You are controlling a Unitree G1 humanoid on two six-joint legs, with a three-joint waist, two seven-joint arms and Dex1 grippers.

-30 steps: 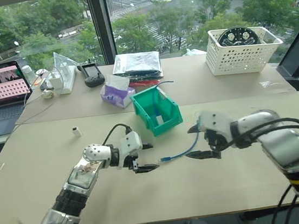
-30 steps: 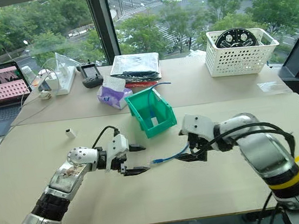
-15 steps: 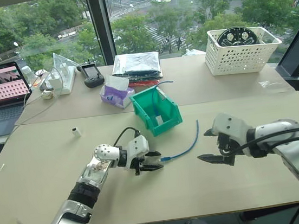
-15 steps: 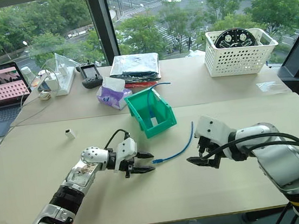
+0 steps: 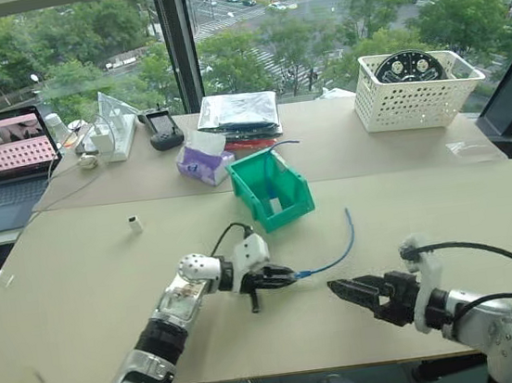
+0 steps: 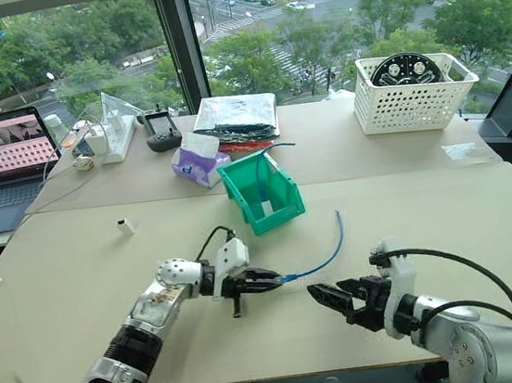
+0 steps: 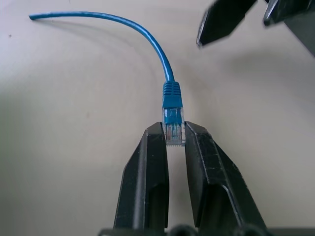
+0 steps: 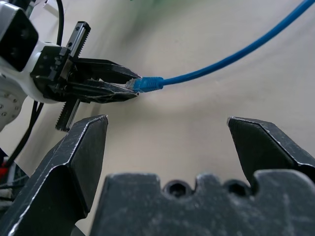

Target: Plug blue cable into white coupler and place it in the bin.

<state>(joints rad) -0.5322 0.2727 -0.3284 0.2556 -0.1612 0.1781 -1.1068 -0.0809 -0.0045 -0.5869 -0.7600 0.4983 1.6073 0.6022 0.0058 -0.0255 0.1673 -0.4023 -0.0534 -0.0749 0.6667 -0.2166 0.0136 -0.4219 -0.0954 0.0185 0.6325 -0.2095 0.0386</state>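
Plug pinched, coupler far off at ten o'clock

The left gripper (image 5: 285, 276) is clamped on the cable's (image 5: 342, 246) plug; the cord runs toward two o'clock, near the bin (image 5: 271, 189). The coupler (image 5: 134, 224) lies well apart on the left arm's side; the right gripper (image 5: 355, 293) gapes empty.

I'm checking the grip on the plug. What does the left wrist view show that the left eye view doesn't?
Left wrist view: the clear plug tip of the blue cable pinched between the left gripper fingers.

Left eye view: the bin, the white coupler lying apart on the table.

Both: the cable, the shut left gripper and the open right gripper nearby.
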